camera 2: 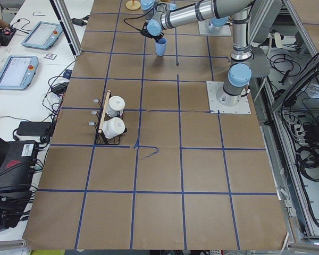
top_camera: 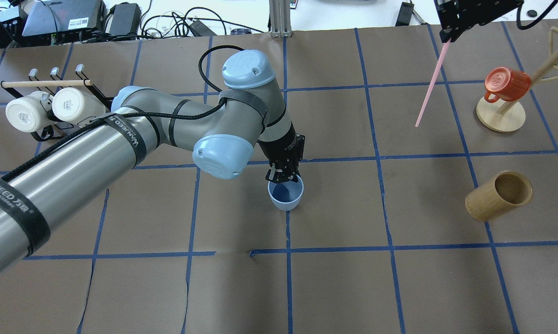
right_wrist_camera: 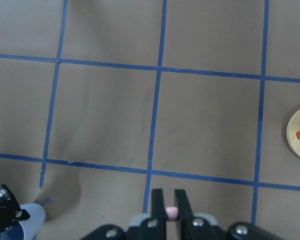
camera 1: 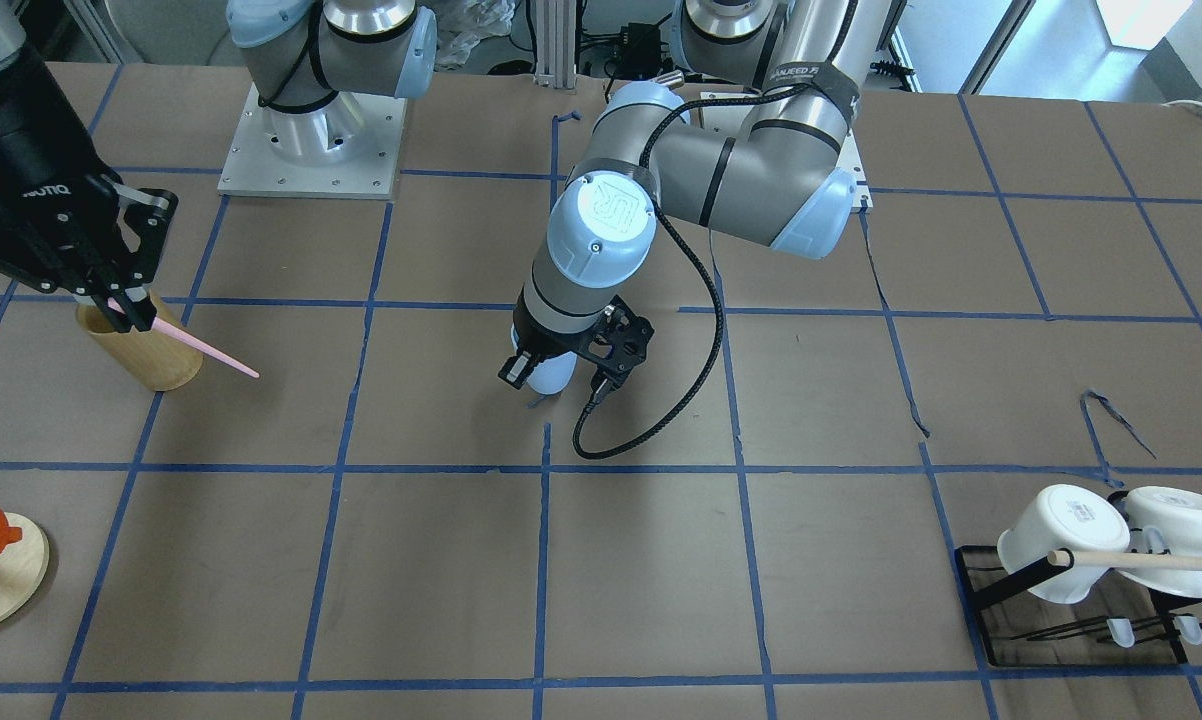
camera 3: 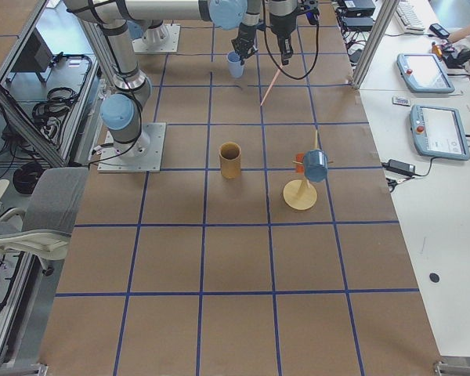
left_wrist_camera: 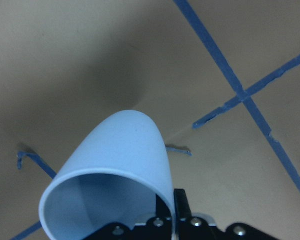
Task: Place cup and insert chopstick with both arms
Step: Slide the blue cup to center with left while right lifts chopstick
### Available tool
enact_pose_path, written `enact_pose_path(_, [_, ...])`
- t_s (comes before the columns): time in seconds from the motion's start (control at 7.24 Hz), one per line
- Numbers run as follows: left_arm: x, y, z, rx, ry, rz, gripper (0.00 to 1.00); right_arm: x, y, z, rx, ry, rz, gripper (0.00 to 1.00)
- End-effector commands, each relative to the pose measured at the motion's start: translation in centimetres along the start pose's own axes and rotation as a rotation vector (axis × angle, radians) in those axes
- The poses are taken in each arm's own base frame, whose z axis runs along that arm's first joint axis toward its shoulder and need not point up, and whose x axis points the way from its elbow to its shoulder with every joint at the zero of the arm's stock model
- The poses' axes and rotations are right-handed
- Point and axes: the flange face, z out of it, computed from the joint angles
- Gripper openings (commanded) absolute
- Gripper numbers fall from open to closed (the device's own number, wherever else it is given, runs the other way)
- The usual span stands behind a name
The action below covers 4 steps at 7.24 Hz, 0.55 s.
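Note:
The light blue cup stands upright near the table's middle, by a blue tape crossing; I cannot tell whether it touches the table. My left gripper is shut on its far rim, and one finger shows outside the cup wall. In the front view this gripper covers most of the cup. My right gripper is raised at the far right, shut on the top end of a pale pink chopstick that hangs slanted. The right wrist view shows the pink end between the jaws.
A tan bamboo cylinder stands at the right, below the right gripper in the front view. An orange mug hangs on a wooden stand at far right. Two white mugs sit on a black rack at far left.

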Motion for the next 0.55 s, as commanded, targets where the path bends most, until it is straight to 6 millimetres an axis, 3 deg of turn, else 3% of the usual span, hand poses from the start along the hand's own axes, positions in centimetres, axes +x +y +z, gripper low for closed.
enact_pose_path(0.0, [0.3,0.4,0.5,-0.01,0.008,0.024,0.0,-0.8,0.4,1.0,-0.002,-0.004,-0.007,0.0])
enact_pose_path(0.14, [0.3,0.3,0.5,-0.01,0.006,0.021,0.92,-1.1,0.5,1.1,0.015,-0.006,0.019,0.0])
enact_pose_path(0.28, [0.3,0.3,0.5,-0.012,0.006,0.027,1.0,-2.4,0.6,1.3,0.018,-0.009,0.044,0.0])
enact_pose_path(0.41, [0.7,0.5,-0.2,-0.006,0.023,0.037,1.0,-3.4,0.7,1.4,0.016,-0.008,0.028,0.0])
